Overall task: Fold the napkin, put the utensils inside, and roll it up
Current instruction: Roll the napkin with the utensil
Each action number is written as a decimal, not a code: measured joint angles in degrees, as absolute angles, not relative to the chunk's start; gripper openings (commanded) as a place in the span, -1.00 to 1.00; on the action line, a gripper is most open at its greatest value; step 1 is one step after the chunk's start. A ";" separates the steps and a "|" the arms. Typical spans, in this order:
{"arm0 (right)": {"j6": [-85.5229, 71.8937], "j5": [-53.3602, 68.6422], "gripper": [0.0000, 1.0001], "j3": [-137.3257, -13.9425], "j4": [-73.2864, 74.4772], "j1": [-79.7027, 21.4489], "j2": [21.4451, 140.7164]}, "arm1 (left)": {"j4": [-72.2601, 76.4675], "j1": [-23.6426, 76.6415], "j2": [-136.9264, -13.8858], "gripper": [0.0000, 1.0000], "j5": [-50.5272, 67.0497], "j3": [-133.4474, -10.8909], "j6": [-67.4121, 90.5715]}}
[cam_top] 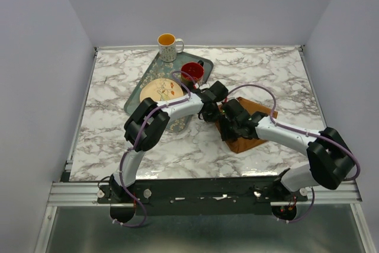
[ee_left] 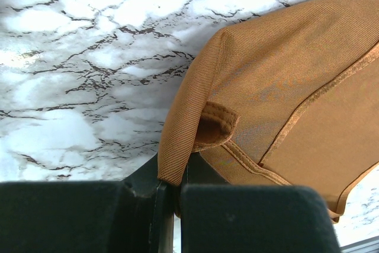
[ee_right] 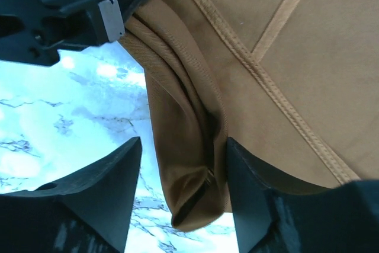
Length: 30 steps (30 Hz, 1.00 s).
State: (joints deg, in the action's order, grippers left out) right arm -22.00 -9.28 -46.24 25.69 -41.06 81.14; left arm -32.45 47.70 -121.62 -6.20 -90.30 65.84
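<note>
Now the left end effector (ee_left: pixel 172 192) pinches the napkin (ee_left: pixel 284 75); the right end effector (ee_right: pixel 182 149), wide, should close squarely on its fold.

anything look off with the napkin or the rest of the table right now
The napkin is not lying flat: one edge is bunched into a thick, rumpled wad inside the open right gripper, while the left gripper pinches the cloth nearby. Nothing looks spilled or damaged.
</note>
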 measured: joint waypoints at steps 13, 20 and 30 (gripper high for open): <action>-25.96 -13.30 0.11 -45.98 24.14 -44.18 84.44 | -32.49 47.68 -121.62 -1.00 -6.20 -90.30 66.06; -29.04 -16.93 -0.21 -45.67 22.68 -45.65 86.76 | -32.53 47.64 -121.62 -1.00 -6.20 -90.30 66.28; -28.75 -18.46 -0.78 -44.60 20.64 -45.82 86.74 | -32.47 47.62 -121.60 -1.00 -6.22 -90.26 65.98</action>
